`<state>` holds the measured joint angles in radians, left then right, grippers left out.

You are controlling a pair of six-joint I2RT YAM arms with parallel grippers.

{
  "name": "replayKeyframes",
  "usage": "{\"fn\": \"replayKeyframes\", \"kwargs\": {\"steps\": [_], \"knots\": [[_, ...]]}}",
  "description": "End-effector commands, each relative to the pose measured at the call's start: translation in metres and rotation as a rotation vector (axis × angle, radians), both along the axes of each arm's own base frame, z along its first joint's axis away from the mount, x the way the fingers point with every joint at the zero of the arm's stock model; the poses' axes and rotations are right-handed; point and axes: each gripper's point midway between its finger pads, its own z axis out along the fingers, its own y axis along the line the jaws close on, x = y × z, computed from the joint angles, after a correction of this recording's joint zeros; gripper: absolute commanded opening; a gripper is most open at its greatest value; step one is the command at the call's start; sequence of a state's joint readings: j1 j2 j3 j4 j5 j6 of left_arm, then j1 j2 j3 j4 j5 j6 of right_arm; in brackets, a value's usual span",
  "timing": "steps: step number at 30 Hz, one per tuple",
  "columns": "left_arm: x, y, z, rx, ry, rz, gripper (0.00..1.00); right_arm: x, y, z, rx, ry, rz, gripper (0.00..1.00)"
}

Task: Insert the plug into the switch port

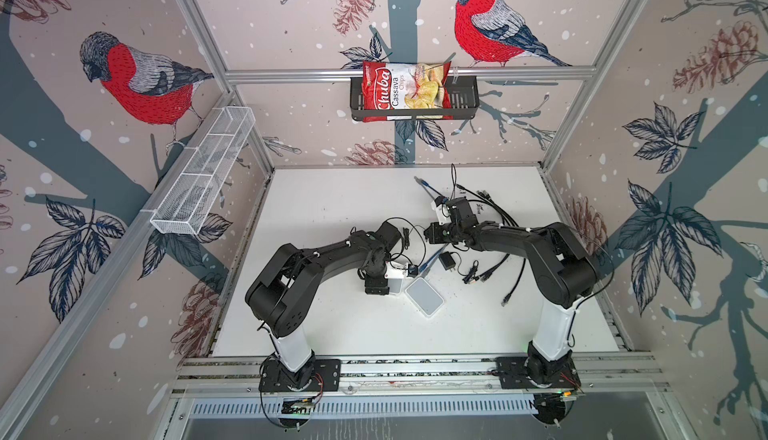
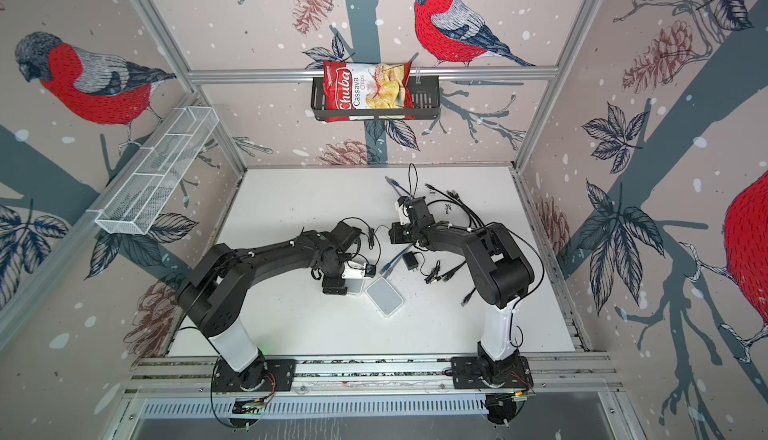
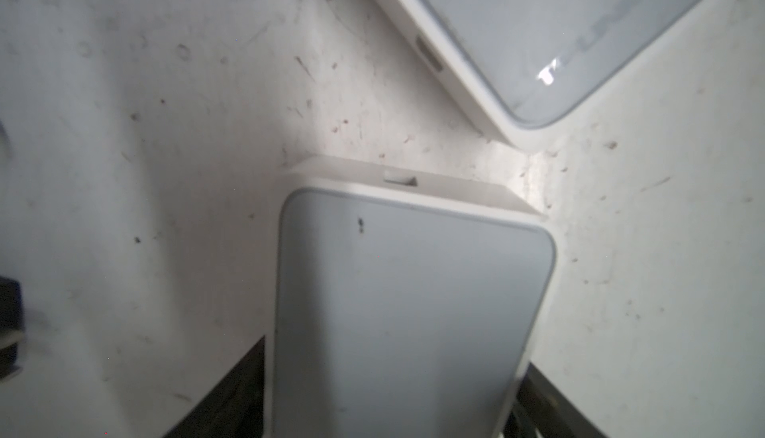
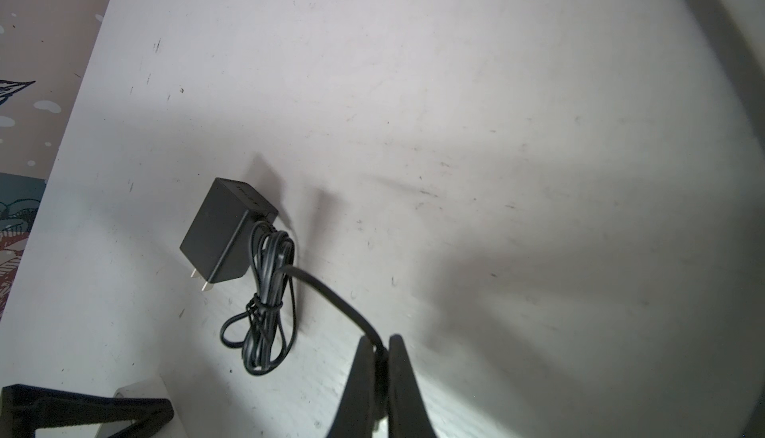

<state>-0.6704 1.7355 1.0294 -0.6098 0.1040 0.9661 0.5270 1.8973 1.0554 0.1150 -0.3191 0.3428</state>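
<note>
left jaws: spread wide, one finger on each side of the smaller switch box. They're not squeezing it, just sitting alongside.
smaller switch box: flat on the worktop, grey face up, with a little notch in the white edge that faces away from my wrist.
second switch box: just beside the first one and turned at an angle. Its corner comes near the first box but they're not touching. There's a dark slot in its side wall in my left wrist view.
right jaws: pressed together on a black cable, pinching it right at the ends of the fingers.
black cable: curves away from my right jaws toward the bundled cord of the power adapter.
power adapter: black, lying on the worktop with two prongs showing and its thin cord tied in a loop next to it.
gap: in both top views my right jaws hang over the middle of the worktop. The adapter and a blue cable lie between them and the two boxes, so the held cable and the boxes are apart.
other stuff: loose black cables toward my right arm's side, and a chips bag in a black basket on the back wall.
</note>
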Motion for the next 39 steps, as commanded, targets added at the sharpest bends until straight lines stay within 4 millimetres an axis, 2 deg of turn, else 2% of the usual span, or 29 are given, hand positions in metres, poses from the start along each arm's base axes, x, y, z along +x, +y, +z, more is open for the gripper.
{"fn": "replayKeyframes", "kwargs": {"steps": [1,8,12,18,24,29,33,39], "knots": [[-0.002,-0.002,-0.001,-0.002,0.013,0.006,0.77,0.001,0.003,0.002,0.015,-0.003,0.008,0.07],[0.002,-0.008,0.007,-0.047,0.009,0.065,0.63,0.001,0.003,0.007,0.019,-0.011,0.007,0.07],[0.01,-0.012,0.018,-0.099,-0.034,0.134,0.61,0.002,0.006,0.01,0.035,-0.012,0.013,0.07],[0.023,-0.021,0.048,-0.237,-0.113,0.233,0.61,0.003,0.011,0.018,0.065,-0.004,0.023,0.07],[0.039,-0.036,0.099,-0.451,-0.224,0.347,0.62,0.006,0.019,0.034,0.119,-0.01,0.04,0.07],[0.04,-0.043,0.132,-0.667,-0.269,0.452,0.62,0.007,0.028,0.05,0.196,-0.008,0.07,0.05],[0.034,-0.042,0.145,-0.827,-0.28,0.524,0.62,0.0,0.038,0.068,0.272,-0.013,0.12,0.04],[0.019,-0.034,0.151,-1.029,-0.297,0.581,0.64,-0.012,0.047,0.102,0.378,-0.081,0.195,0.03]]}}
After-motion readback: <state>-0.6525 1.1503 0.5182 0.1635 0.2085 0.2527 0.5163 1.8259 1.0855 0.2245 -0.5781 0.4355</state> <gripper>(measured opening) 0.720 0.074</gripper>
